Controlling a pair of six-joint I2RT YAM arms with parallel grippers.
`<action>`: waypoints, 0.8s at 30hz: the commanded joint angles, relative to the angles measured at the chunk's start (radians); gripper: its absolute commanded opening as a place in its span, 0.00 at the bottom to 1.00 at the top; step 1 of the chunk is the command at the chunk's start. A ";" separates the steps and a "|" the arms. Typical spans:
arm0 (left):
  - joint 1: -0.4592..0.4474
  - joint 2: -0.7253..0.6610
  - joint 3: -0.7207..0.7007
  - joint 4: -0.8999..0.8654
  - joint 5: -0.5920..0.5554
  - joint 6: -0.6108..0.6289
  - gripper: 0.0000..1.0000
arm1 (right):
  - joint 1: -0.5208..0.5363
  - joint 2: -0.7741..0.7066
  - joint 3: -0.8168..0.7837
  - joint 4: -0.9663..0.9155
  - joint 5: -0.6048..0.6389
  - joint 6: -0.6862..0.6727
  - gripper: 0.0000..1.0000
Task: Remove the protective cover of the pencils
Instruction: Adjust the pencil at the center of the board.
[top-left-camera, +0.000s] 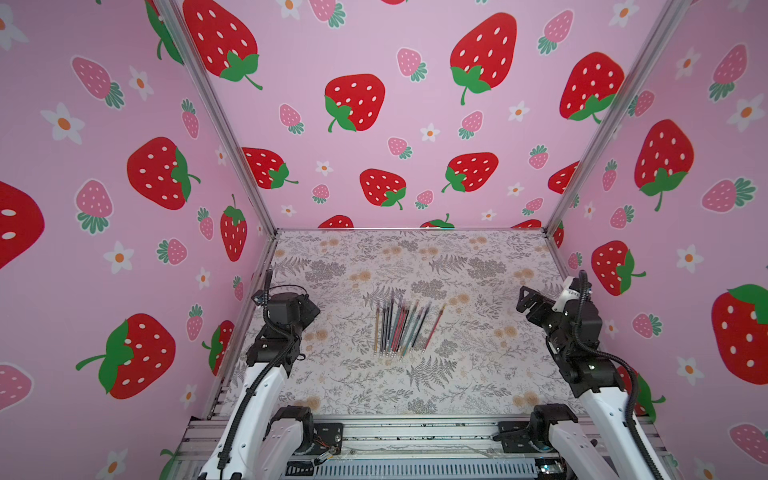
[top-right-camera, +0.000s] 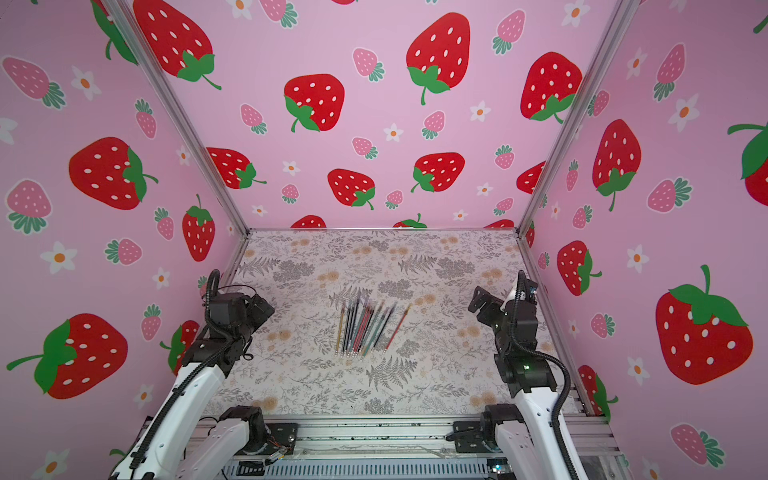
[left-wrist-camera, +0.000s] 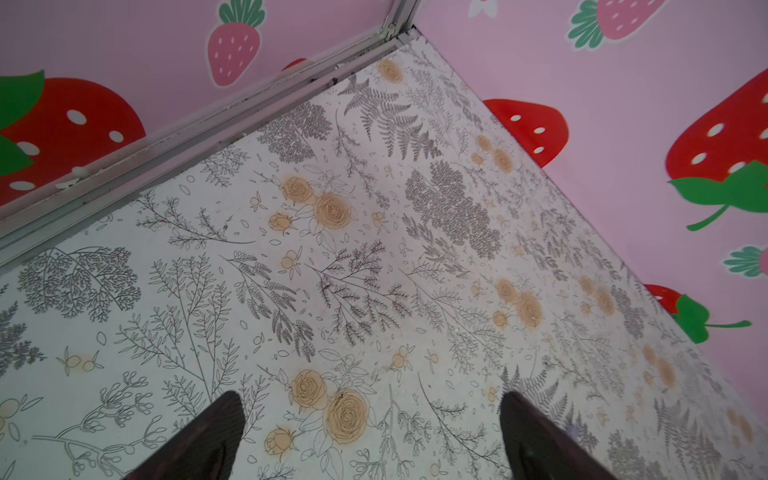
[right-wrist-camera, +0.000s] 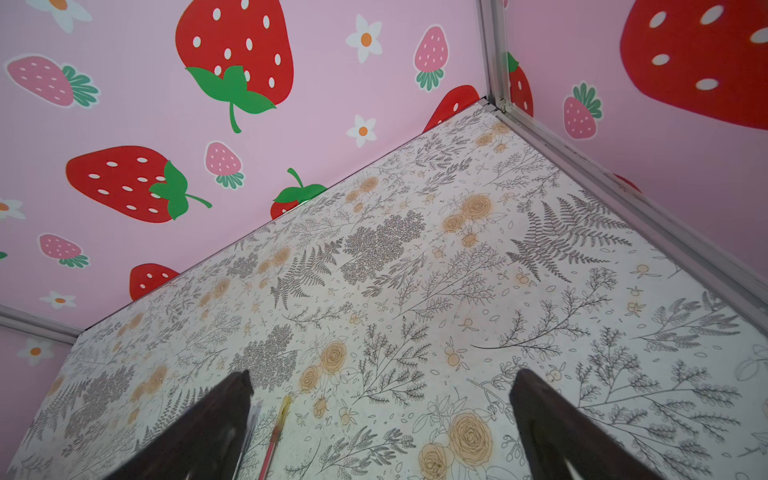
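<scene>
left fingers (left-wrist-camera: 208, 436) stood wide apart, empty, over floral-print worktop (top-left-camera: 478, 365) | thin gold, black, red and grey-teal pencils (top-left-camera: 401, 328) lay fanned mid-worktop, untouched; covers too small to tell | right fingers (right-wrist-camera: 208, 428) gaped, empty | task judged unstarted, all left

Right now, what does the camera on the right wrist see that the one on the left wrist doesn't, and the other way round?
Only the right wrist view: the pencils, a red one with a gold end and a paler one beside it, lying on the table close to one finger of the right gripper. Only the left wrist view: the left gripper, above flower print with no pencil in sight. Both: the floral table, pink strawberry walls, a metal frame corner, and two dark fingers spread wide, holding nothing.
</scene>
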 joint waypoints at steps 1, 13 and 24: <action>0.014 0.072 -0.013 0.031 -0.071 0.006 1.00 | 0.035 0.099 0.048 0.013 -0.091 0.045 0.87; 0.064 0.321 0.028 0.077 -0.020 0.026 0.90 | 0.573 0.554 0.301 -0.074 0.233 0.074 0.67; 0.065 0.242 -0.037 0.115 0.003 0.021 0.90 | 0.835 1.019 0.661 -0.145 0.280 0.137 0.52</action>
